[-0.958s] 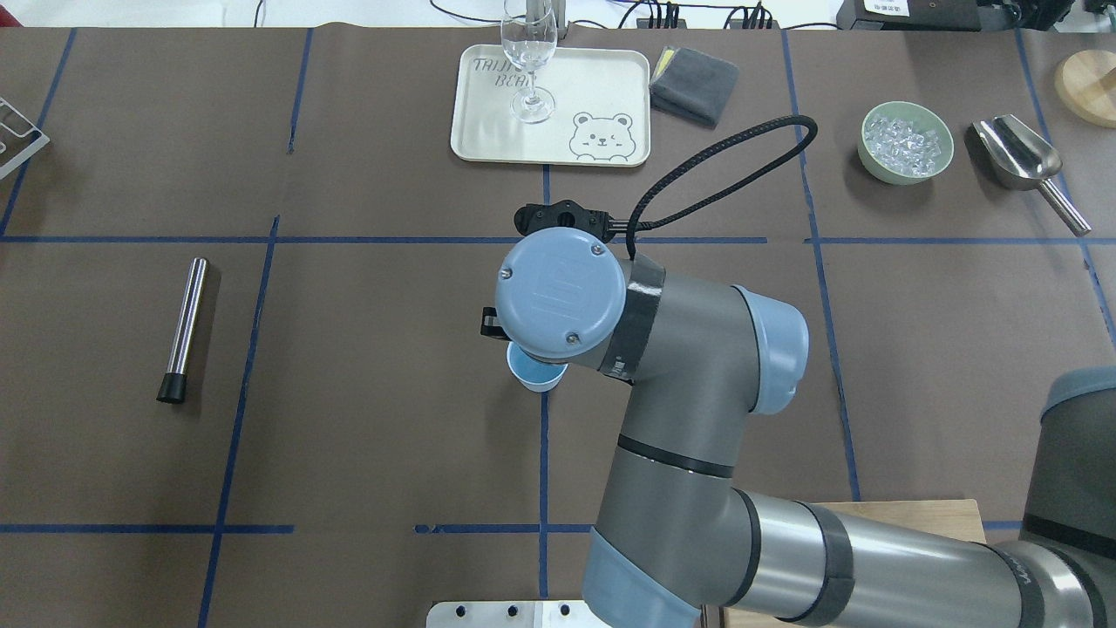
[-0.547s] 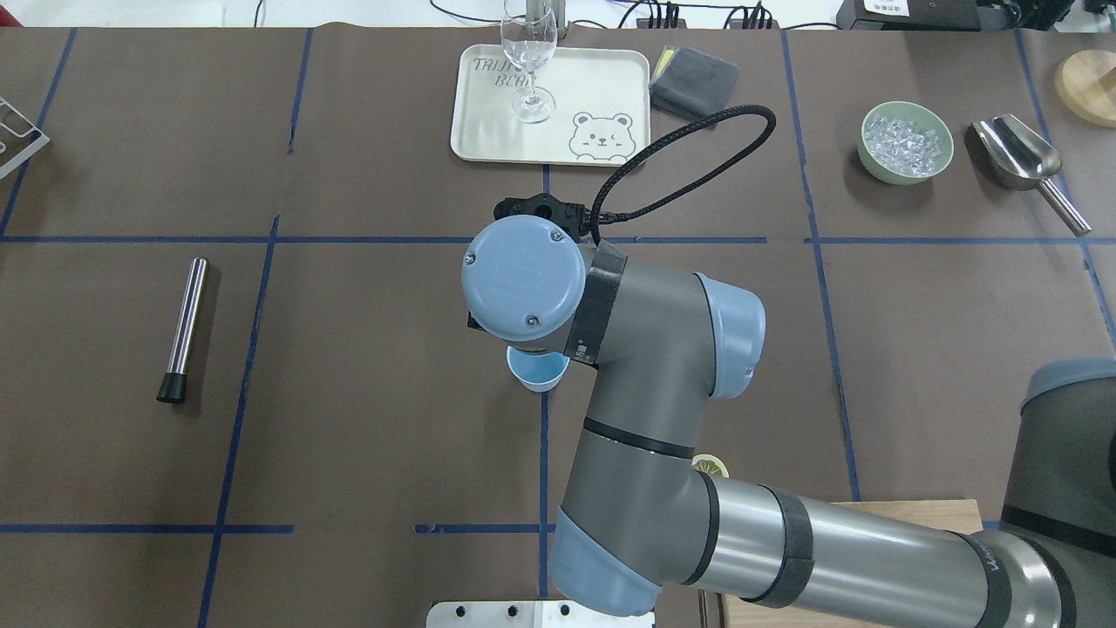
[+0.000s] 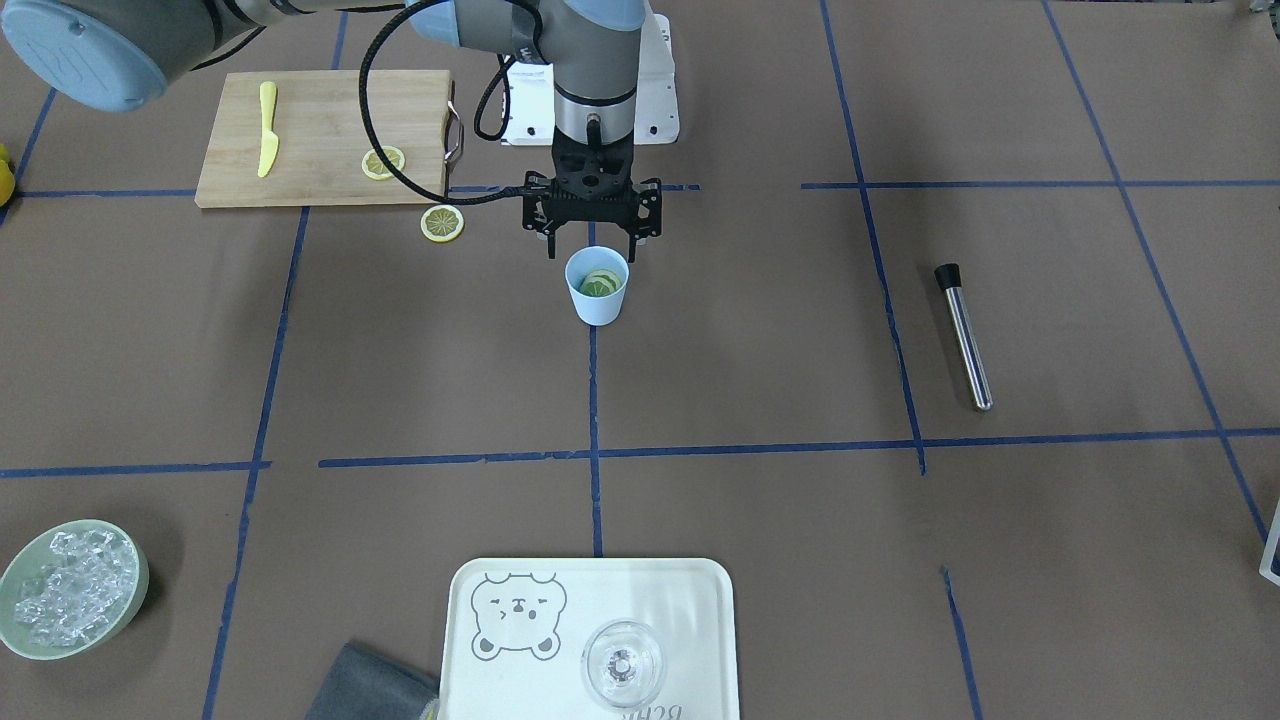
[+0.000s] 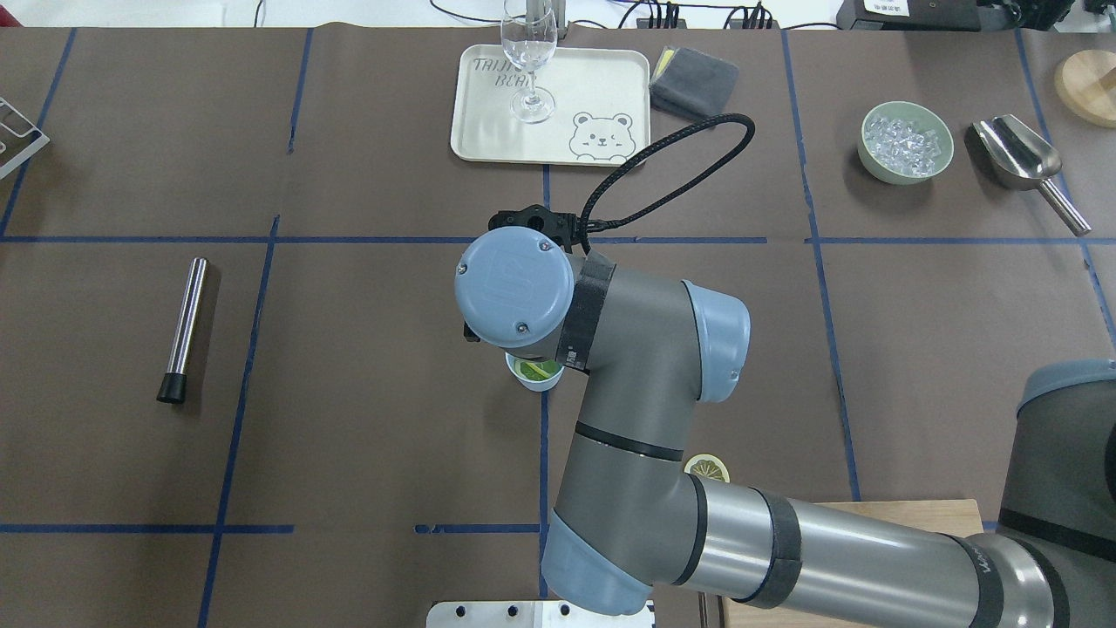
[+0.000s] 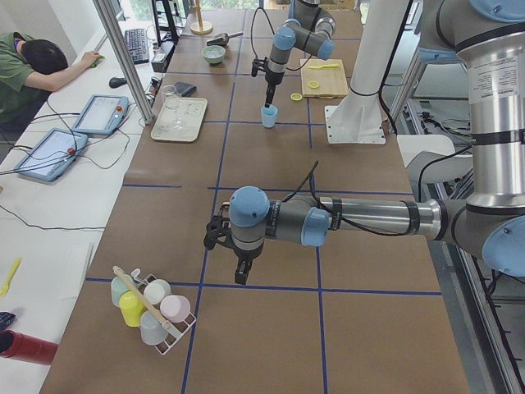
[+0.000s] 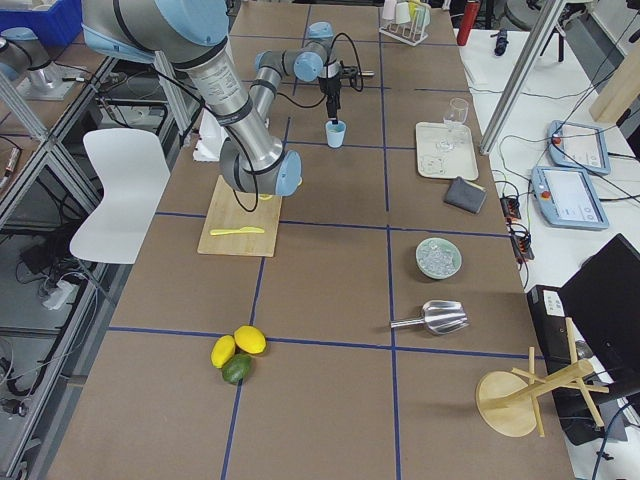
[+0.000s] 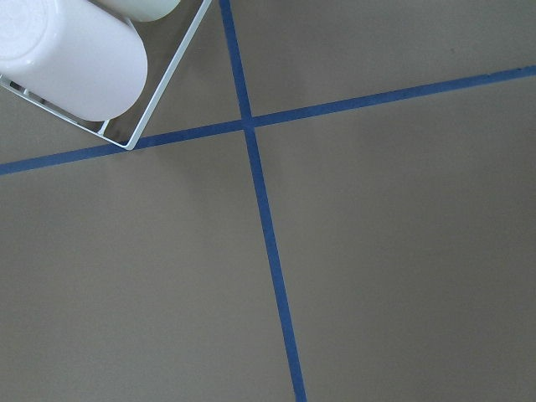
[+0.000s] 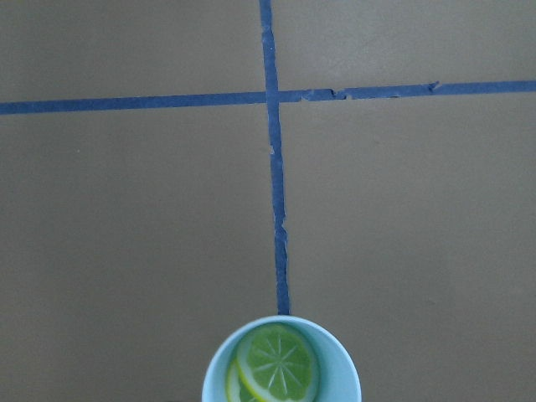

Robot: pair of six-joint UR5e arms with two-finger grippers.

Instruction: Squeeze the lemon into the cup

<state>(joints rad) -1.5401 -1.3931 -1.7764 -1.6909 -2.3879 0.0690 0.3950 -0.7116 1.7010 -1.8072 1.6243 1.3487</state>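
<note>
The light blue cup (image 3: 597, 300) stands at mid-table on a blue tape line. Lemon slices (image 3: 599, 284) lie inside it, and they show in the right wrist view (image 8: 276, 365) too. My right gripper (image 3: 592, 245) hangs just behind and above the cup's rim, open and empty. In the overhead view the wrist hides most of the cup (image 4: 534, 373). One more lemon slice (image 3: 442, 223) lies on the table and another (image 3: 383, 162) on the cutting board. My left gripper (image 5: 240, 275) hangs over bare table far from the cup; it is open.
A wooden cutting board (image 3: 320, 135) with a yellow knife (image 3: 266, 128) lies by the robot base. A steel rod (image 3: 965, 335), a tray (image 3: 680, 620) with a glass (image 3: 622, 662), an ice bowl (image 3: 143, 575) and a cup rack (image 5: 152, 308) stand around.
My right wrist has shifted towards the overhead view's left. The cup looked empty before; lemon slices now lie in it. A slice on the table has come into view.
</note>
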